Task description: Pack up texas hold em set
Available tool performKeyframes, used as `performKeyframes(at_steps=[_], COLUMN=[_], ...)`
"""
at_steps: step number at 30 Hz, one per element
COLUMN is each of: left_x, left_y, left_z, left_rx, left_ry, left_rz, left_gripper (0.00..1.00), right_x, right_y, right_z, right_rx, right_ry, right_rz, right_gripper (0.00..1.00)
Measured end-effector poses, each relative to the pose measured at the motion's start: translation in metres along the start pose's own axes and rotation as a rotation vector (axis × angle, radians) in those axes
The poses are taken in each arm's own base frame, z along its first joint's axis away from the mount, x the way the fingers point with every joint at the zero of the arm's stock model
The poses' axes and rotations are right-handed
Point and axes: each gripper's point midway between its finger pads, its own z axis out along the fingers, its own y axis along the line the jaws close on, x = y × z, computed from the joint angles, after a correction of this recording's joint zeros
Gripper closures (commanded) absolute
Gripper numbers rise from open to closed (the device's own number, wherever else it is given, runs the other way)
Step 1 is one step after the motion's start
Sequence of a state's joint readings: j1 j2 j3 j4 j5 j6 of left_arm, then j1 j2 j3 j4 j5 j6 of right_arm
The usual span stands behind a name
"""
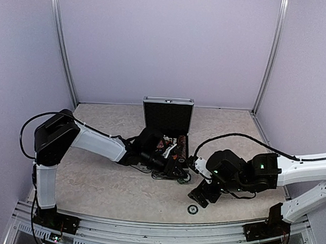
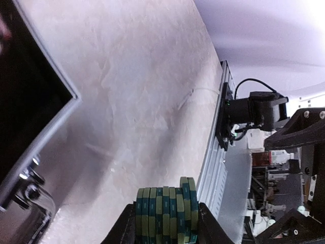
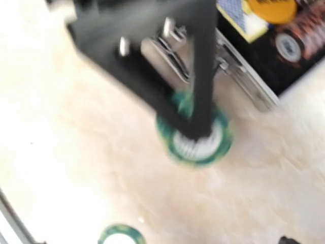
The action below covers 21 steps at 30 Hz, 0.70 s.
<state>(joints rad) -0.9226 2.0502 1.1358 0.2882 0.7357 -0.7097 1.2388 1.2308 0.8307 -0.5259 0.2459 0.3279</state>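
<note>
Chip stack [image 2: 163, 211] clamped in left tool [image 2: 166, 230]

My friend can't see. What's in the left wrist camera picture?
The left gripper pinches a stack of green-and-yellow striped poker chips between its black fingers, in front of the beige marbled table. The silver-rimmed, black-lined case sits at the left edge.
</note>
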Motion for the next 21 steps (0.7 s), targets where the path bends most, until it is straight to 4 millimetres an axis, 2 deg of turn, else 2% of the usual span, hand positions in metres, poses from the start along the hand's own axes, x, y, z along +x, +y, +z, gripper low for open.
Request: performKeyframes(at_steps=[6,11,16,19,21], left_x=[-0.042,-0.072,-0.102,-0.112,-0.112], left_y=[-0.006,-0.011,-0.030,-0.033,-0.024], left_z=[-0.017,-0.035,-0.046,-0.046,-0.044], left_rx=[-0.131,-0.212,-0.260,-0.294,-0.337], left_ry=[-0.027,-0.036,-0.043,-0.031,-0.001], left_rz=[0.107,0.210,0.365,0.458,0.512], left_gripper=[0.93,0.95,0.96,0.98,0.98], right_x=[0.011,-0.004,-0.007,-0.007,-0.007], right_y=[-0.019,-0.036,-0.044,-0.045,-0.045], right_z=[-0.010,-0.032,-0.037,-0.037,-0.037], right_rx=[0.044,0.082,0.112,0.116,0.116], right_ry=[-0.043,-0.144,-0.162,-0.162,-0.163], right_rz=[0.033,0.090,0.111,0.112,0.113], right_gripper=[0.00,0.00,0.00,0.00,0.00])
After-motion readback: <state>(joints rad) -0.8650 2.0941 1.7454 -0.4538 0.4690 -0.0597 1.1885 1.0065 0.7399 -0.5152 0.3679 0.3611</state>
